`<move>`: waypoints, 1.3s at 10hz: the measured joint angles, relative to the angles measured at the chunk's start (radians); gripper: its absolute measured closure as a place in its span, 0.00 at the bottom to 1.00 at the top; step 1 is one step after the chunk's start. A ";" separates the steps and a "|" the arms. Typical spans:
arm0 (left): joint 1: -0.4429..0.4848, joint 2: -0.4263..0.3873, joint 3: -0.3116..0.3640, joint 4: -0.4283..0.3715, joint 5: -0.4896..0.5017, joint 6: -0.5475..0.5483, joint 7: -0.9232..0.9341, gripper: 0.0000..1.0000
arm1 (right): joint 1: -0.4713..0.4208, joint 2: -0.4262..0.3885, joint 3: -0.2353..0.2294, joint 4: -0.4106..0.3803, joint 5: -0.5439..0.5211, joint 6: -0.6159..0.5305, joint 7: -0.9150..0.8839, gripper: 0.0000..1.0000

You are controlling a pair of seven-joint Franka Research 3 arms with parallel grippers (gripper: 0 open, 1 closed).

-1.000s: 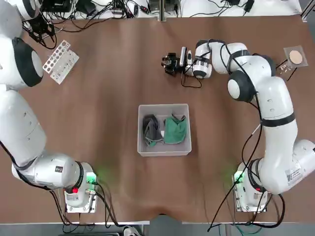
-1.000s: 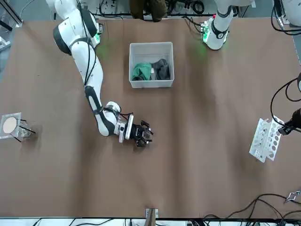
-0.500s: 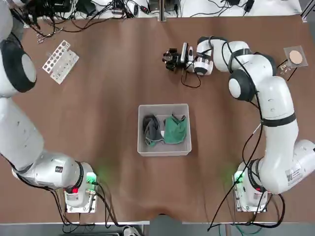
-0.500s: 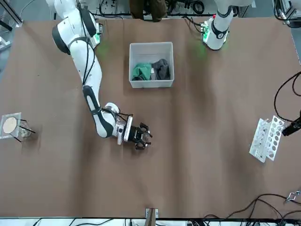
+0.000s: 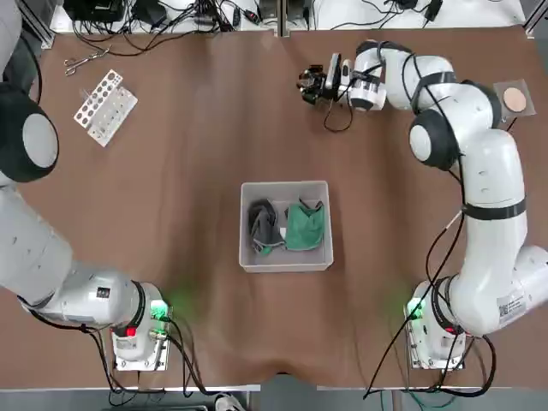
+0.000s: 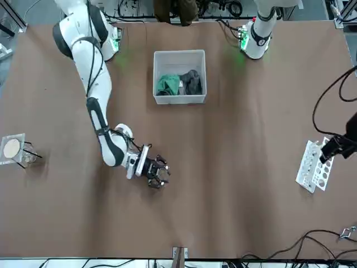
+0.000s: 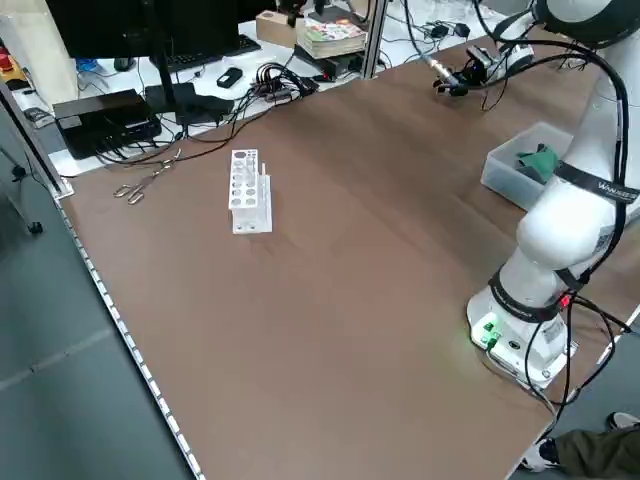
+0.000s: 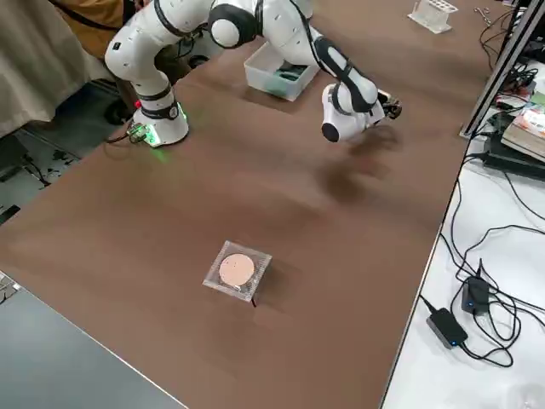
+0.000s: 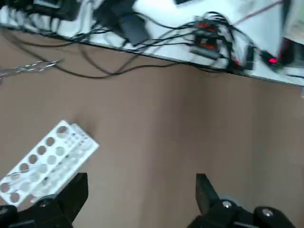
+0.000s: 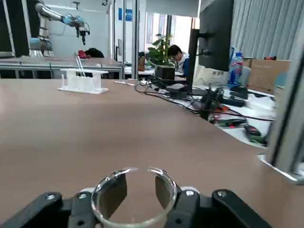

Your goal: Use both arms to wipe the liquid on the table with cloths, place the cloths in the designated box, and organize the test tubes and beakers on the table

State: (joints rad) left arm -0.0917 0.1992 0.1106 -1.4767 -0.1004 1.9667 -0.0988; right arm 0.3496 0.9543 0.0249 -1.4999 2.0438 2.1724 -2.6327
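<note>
The table (image 5: 171, 188) is dry, and the box (image 5: 285, 261) at its middle holds both cloths (image 5: 287, 227), so wiping and binning look done and the glassware remains. The right arm (image 5: 479, 171) reaches far beyond the box, and over the last second it has carried its load further from the box toward the far edge and a little to the robot's right. The right gripper (image 10: 136, 190), held level, pinches a small clear beaker (image 10: 135, 194) by the rim, one finger on each side of the beaker. The left arm (image 5: 34, 214) has risen and drawn back from the rack (image 5: 104, 107), which stands far-left of the box, with what looks like one tube upright in it. The left gripper (image 9: 142, 199) hangs above the rack with its fingers now spread wide and empty, having opened within the last second, so a tube was probably just dropped in. A square dish (image 5: 514, 99) sits far-right of the box, perhaps the beaker's destination.
</note>
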 joint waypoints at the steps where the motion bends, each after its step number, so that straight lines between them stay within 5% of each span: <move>1: 0.002 -0.006 -0.037 0.045 0.000 -0.080 -0.001 0.00 | -0.025 -0.032 -0.001 -0.035 -0.030 0.033 0.002 0.64; 5: 0.015 -0.075 -0.187 0.054 0.088 -0.367 -0.077 0.00 | -0.157 -0.128 -0.004 -0.110 -0.156 0.088 0.001 0.64; 9: 0.019 -0.133 -0.190 -0.090 0.089 -0.320 -0.054 0.03 | -0.343 -0.234 -0.003 -0.195 -0.314 0.099 -0.007 0.63; 13: 0.046 -0.144 -0.190 -0.099 0.089 -0.302 -0.050 0.02 | -0.535 -0.354 -0.002 -0.305 -0.424 0.097 -0.004 0.63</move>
State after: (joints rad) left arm -0.0462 0.0547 -0.0790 -1.5762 -0.0118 1.6643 -0.1484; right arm -0.1849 0.5999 0.0230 -1.8048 1.6194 2.2694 -2.6369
